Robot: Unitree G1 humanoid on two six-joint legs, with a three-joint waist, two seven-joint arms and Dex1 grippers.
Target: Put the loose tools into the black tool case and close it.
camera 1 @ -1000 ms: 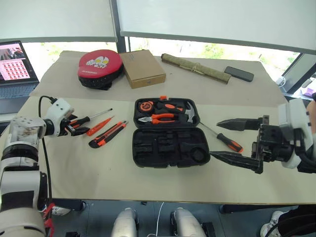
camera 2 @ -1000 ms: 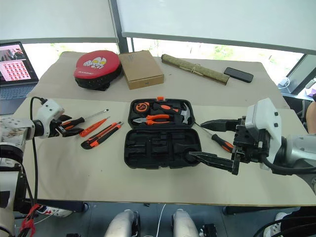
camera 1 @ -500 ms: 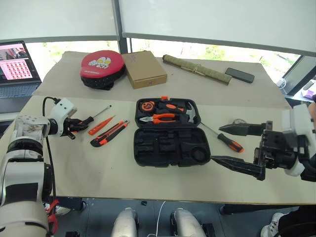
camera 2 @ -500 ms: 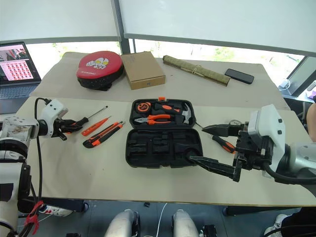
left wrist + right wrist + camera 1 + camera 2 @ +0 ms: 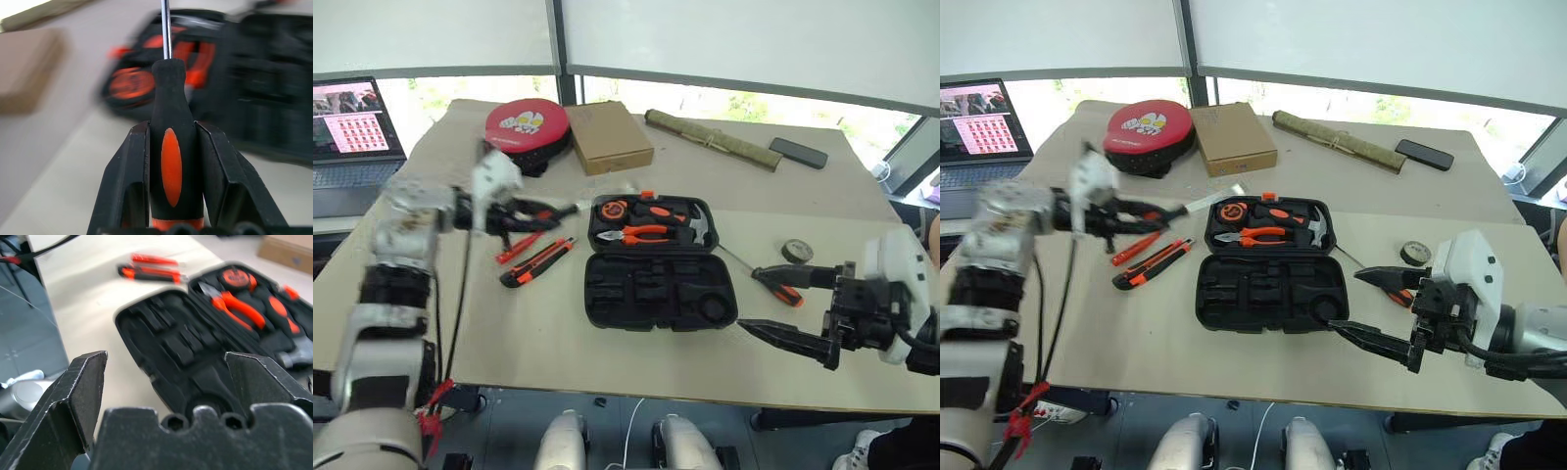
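The left hand (image 5: 171, 147) is clamped on a screwdriver (image 5: 171, 161), its fingers pressed against either side of the black-and-orange handle, the steel shaft pointing ahead toward the case (image 5: 661, 289). A second ago that hand lay low at the desk's (image 5: 607, 352) left edge, wide open around this same tool; now it has shut on it, lifted it clear of the desk and swung it toward the case, where it hangs in the air just beside the case's upper left corner. So the first loose tool is picked up and on its way.

Two more remain on the desk below the raised arm: a small screwdriver (image 5: 514, 248) and the knife (image 5: 538, 262), side by side, left of the case. Another screwdriver (image 5: 773, 284) lies right of the case.

The right hand (image 5: 803, 308) hangs fully open and empty near the case's lower right corner, slightly lower than before.

The case lies open, its lower half's slots empty.
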